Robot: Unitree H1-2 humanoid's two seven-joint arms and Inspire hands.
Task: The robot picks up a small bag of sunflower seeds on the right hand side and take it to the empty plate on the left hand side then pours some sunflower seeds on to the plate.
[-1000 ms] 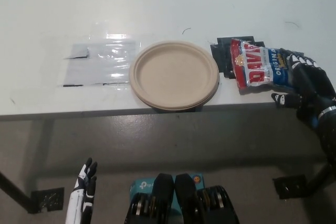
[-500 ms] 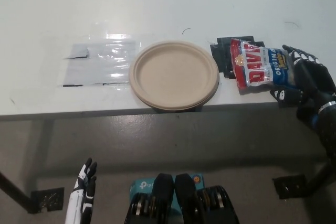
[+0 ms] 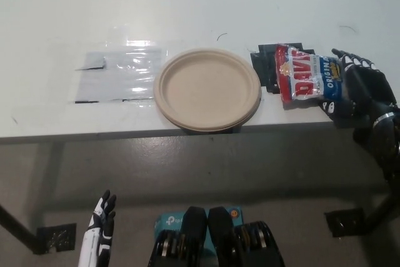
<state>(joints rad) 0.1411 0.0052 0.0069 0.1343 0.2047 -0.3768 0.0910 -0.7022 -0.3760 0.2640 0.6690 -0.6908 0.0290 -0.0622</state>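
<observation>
Hanging low beside the desk, the left hand is idling, its state unclear; the plate is waiting empty; the right hand is wrapping the seed bag, risking a crumpled, slipping grasp.

The seed bag, just left of the black right hand, reads "DAVID" in red letters and "ORIGINAL" on blue.

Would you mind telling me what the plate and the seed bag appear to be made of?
Plate: likely moulded paper or fibre, judging by its matte beige, uniform surface. Seed bag: probably thin plastic film, glossy and printed, crinkling where the black right hand closes on it.
</observation>
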